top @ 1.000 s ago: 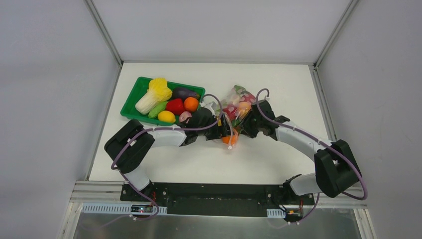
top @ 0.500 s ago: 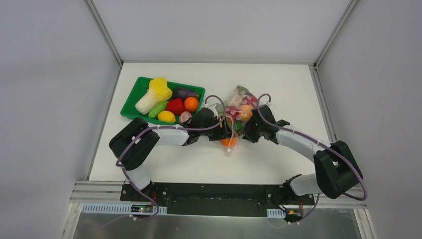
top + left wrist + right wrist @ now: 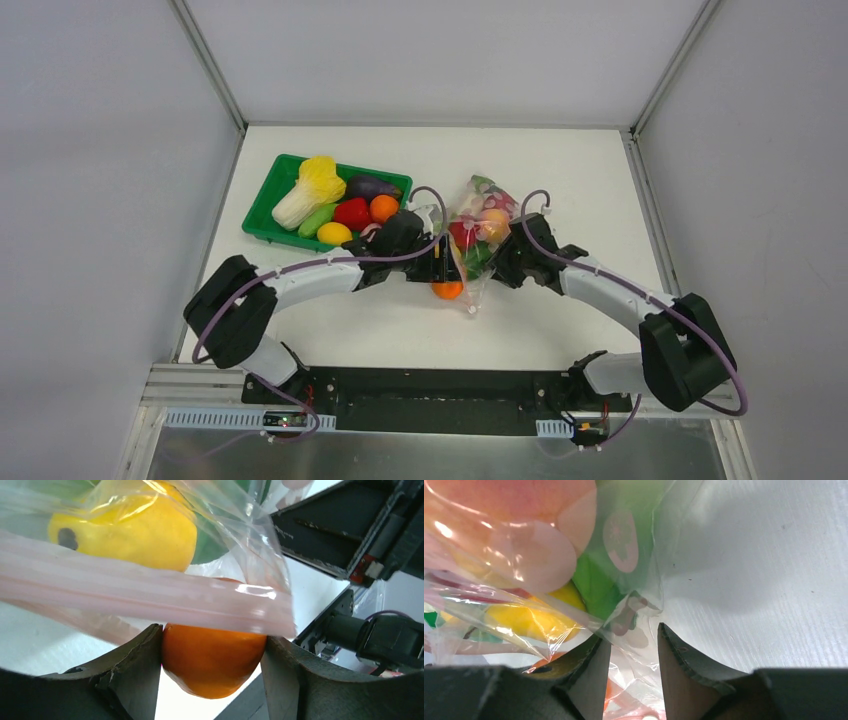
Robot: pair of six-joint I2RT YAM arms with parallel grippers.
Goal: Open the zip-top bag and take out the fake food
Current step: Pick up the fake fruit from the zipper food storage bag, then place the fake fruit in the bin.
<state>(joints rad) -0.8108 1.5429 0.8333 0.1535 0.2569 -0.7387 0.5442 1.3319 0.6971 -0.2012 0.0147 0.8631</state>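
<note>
A: Looking from above first, where does the zip-top bag (image 3: 484, 212) lie?

B: Mid-table, nearer the far edge, just right of the green tray (image 3: 258, 212). Its long axis runs from far edge to near edge, and a thin corner points at the near edge.

A: And the grippers?

B: The left gripper (image 3: 445, 278) is at the bag's left side with the orange (image 3: 447, 291). The right gripper (image 3: 490, 263) is against its right side.

A: Left wrist view?

B: Both fingers (image 3: 127, 680) touch the orange, one on each side, closed on it. The pink zip strip (image 3: 150, 597) crosses its top, and its lower half is bare. A yellow fruit (image 3: 127, 530) sits inside the bag above.

A: Right wrist?

B: The jaws stand partly apart with loose bag film in the gap. I cannot tell whether it is pinched.
</note>
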